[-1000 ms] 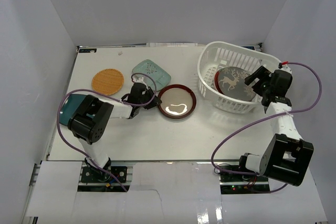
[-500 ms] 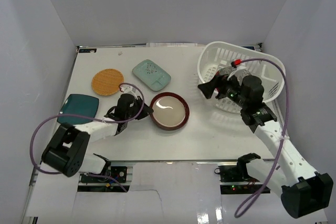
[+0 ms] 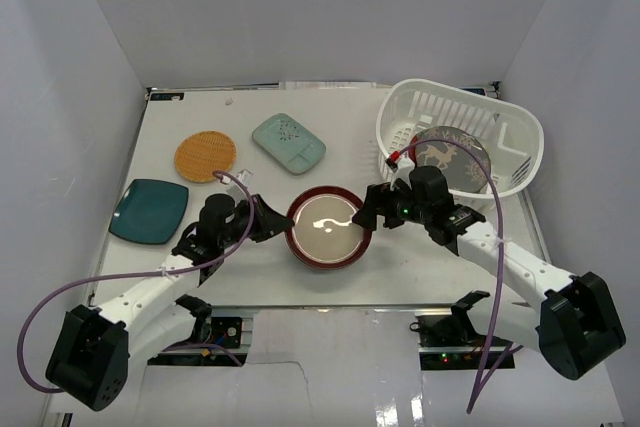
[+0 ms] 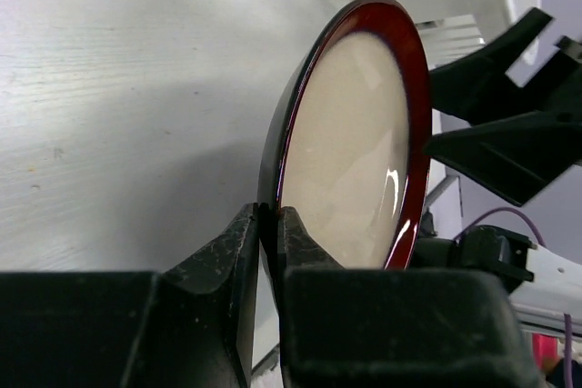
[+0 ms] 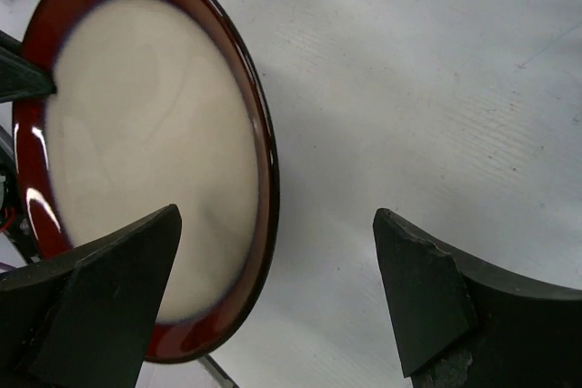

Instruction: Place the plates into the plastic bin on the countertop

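Plates numbering five are seen, four of them outside the bin. One glossy round cream plate with a dark red rim (image 3: 328, 226) is held tilted over the near middle of the white matte countertop (image 3: 350, 137), its rim clamped between the fingers of the left gripper (image 4: 270, 224). The right gripper (image 5: 277, 217) is held wide apart close to the plate's opposite edge. Three plates are laid flat on the left half of the countertop, well apart: one round orange woven-look plate (image 3: 205, 156), one mint rounded-rectangle plate (image 3: 288, 142) and one dark teal squarish plate (image 3: 148, 210). One grey plate with white deer (image 3: 450, 157) is leaned inside the single white plastic bin (image 3: 455, 99), an oval basket with slotted sides, set at the far right.
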{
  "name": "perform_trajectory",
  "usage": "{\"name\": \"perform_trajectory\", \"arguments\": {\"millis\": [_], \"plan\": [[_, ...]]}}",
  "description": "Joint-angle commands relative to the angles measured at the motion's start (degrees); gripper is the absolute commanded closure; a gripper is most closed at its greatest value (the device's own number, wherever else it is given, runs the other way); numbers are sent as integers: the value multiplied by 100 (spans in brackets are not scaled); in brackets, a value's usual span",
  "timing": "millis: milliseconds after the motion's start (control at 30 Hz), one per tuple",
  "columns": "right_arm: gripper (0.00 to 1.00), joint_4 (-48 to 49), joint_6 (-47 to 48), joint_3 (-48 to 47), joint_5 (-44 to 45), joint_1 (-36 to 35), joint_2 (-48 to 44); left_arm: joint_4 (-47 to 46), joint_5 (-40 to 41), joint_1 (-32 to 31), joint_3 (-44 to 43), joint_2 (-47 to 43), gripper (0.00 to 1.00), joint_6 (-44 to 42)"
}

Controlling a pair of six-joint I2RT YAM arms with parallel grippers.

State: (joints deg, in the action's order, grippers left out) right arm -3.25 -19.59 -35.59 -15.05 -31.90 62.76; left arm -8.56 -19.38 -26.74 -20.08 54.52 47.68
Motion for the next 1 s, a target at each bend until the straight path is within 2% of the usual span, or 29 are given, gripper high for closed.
{"name": "perform_trajectory", "arguments": {"millis": [0, 100, 200, 233, 267, 300, 367, 400, 467, 500, 633, 667, 733, 767, 867, 900, 967], "plan": [[8, 463, -149, -44, -218, -27, 157, -550, -585, 37, -392, -398, 100, 321], [1, 797, -387, 61, -463, -27, 184, -498, -655, 37, -541, -416, 100, 321], [48, 1149, -719, 105, -911, -27, 96, -270, -620, 37, -769, -451, 100, 198], [77, 1220, -791, 70, -1008, -27, 87, -200, -603, 37, -900, -503, 100, 146], [87, 1212, -835, 27, -1026, -27, 70, -25, -585, 37, -980, -530, 100, 93], [92, 1212, -931, -61, -1035, -27, 52, 99, -507, 37, -1068, -583, 97, -21], [92, 1221, -1054, -158, -1027, -18, -53, 475, -436, 37, -1357, -740, 91, -153], [92, 1247, -1116, -211, -1026, -1, -106, 634, -392, 37, -1472, -793, 77, -310], [92, 1265, -1231, -474, -1000, 122, -281, 1229, -260, 37, -1901, -934, 61, -522], [92, 1265, -1266, -579, -974, 227, -343, 1434, -216, 37, -2060, -969, 47, -767], [92, 1204, -1494, -1299, -1245, 1315, -624, 2436, 99, 37, -2878, -1154, 27, -1574], [92, 1125, -1503, -1397, -1264, 1971, -668, 2847, 179, 37, -3018, -1198, 25, -1743], [92, 1019, -1538, -1494, -1158, 2659, -713, 3175, 381, 37, -3257, -1391, 22, -2260], [92, 984, -1539, -1520, -1141, 3324, -704, 3385, 582, 37, -3266, -1479, 22, -2420], [92, 712, -1355, -1381, -413, 3961, -651, 3597, 1231, 37, -3003, -1918, 18, -2754], [92, 720, -1319, -1310, 15, 4033, -625, 3607, 1330, 37, -2776, -2128, 18, -2764], [92, 737, -1336, -1196, 317, 4357, -537, 3484, 1436, 37, -2520, -2331, 16, -2738]]}}
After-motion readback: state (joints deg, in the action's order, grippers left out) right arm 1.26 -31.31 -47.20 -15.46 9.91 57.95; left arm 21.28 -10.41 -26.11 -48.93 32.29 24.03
